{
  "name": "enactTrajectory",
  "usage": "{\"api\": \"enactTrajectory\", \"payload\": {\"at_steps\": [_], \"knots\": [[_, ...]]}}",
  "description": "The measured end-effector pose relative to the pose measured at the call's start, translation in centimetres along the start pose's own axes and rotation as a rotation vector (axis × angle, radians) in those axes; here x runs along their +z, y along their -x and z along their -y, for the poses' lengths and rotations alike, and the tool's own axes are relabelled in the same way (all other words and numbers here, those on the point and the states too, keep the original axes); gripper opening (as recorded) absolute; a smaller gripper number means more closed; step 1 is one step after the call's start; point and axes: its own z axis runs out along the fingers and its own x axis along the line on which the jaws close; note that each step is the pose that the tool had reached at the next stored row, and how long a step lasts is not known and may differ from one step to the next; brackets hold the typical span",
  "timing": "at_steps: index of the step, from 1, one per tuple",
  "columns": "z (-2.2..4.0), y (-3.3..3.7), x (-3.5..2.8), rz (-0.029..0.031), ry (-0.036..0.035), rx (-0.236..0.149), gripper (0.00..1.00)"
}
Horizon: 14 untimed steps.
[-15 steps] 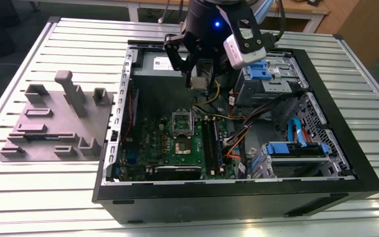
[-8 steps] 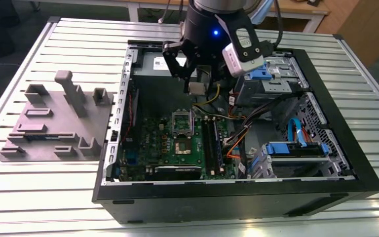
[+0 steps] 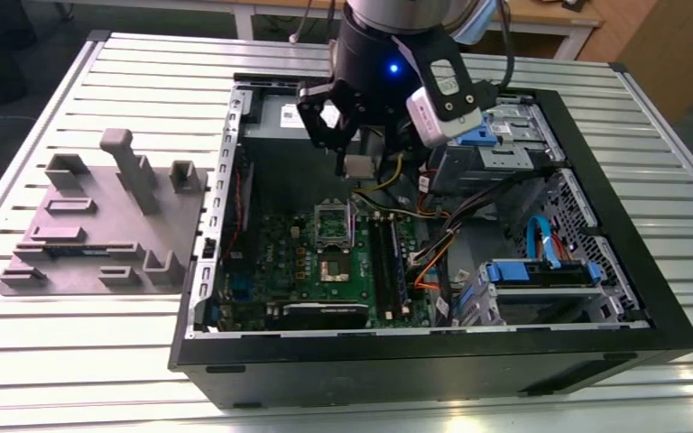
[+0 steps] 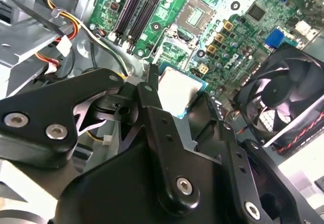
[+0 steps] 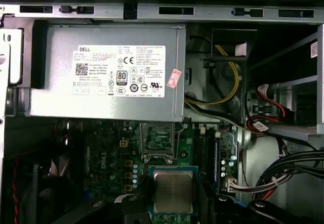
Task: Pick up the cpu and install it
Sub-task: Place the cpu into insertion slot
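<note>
The cpu (image 5: 173, 189), a small square chip with a shiny silver-grey top on a green edge, hangs in the air inside the open computer case (image 3: 443, 361). My gripper (image 5: 173, 206) is shut on it, with a black finger on either side. In the exterior view the gripper (image 3: 355, 162) holds the cpu (image 3: 356, 168) above the far end of the green motherboard (image 3: 263, 271). The dark square socket (image 3: 332, 263) lies nearer on the board, its frame raised open. In the second wrist view the cpu (image 4: 174, 87) sits between the fingers (image 4: 152, 90), with the socket (image 4: 195, 14) beyond.
A grey power-supply box (image 5: 106, 72) with a white label fills the case's far end. Coloured cables (image 3: 443, 234) and drive cages (image 3: 540, 275) crowd the exterior view's right. A black fan (image 4: 288, 102) sits beside the board. A grey tray (image 3: 94, 225) lies outside, on the exterior view's left.
</note>
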Motion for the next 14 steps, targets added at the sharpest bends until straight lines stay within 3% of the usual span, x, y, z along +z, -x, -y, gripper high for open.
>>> {"api": "enactTrajectory", "payload": {"at_steps": [3, 5, 6, 8, 14], "knots": [[0.06, -0.32, 0.73, -0.0001, 0.0000, -0.001, 0.47], [0.16, -1.20, 1.49, -0.0001, -0.0004, -0.001, 0.47], [0.34, -1.27, 1.65, -0.0002, -0.0005, -0.001, 0.47], [0.67, -1.30, 1.94, -0.0001, -0.0002, -0.001, 0.47], [0.74, -1.30, 2.14, -0.0001, -0.0003, -0.001, 0.47]]}}
